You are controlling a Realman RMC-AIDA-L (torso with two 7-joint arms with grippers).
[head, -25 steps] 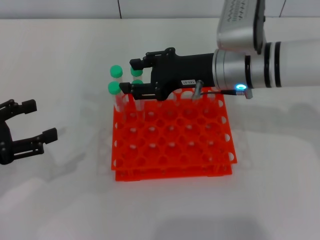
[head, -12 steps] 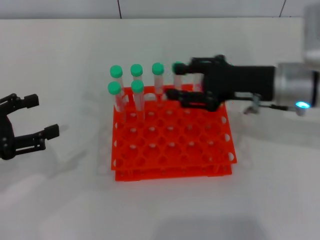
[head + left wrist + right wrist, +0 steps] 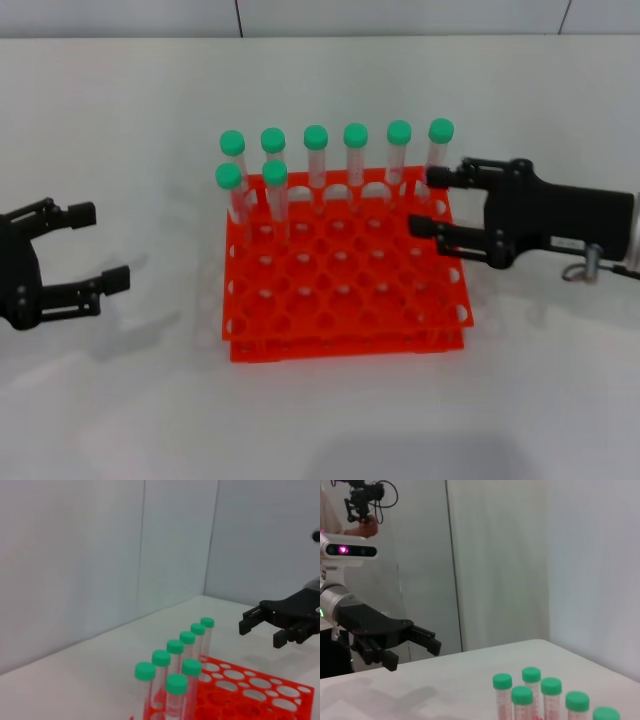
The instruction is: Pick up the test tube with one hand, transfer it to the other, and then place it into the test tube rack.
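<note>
The right gripper (image 3: 432, 207), the one with the white label, is hanging just off the right edge of the test tube rack (image 3: 345, 280) with its fingers spread apart and nothing between them. The nearest tube, the sixth in the back row, is standing just beside the upper fingertip, not touching it as far as the head view shows. That open, sideways pose beside the rack reads as a hand that has let go of its load, so the placing step looks done.

The left gripper (image 3: 85, 248) is held well apart from the rack above the table (image 3: 320, 420), its fingers also wide apart and empty, idle out to the side where it cannot knock the tubes.

The test tube (image 3: 272, 195) cannot be told from its neighbours: eight slim clear tubes with green screw caps are standing upright in the rack, six along the back row and two in the row in front at the left corner. All are seated in holes of the orange-red grid, far from the left fingers and only the back row's end near the right ones.
</note>
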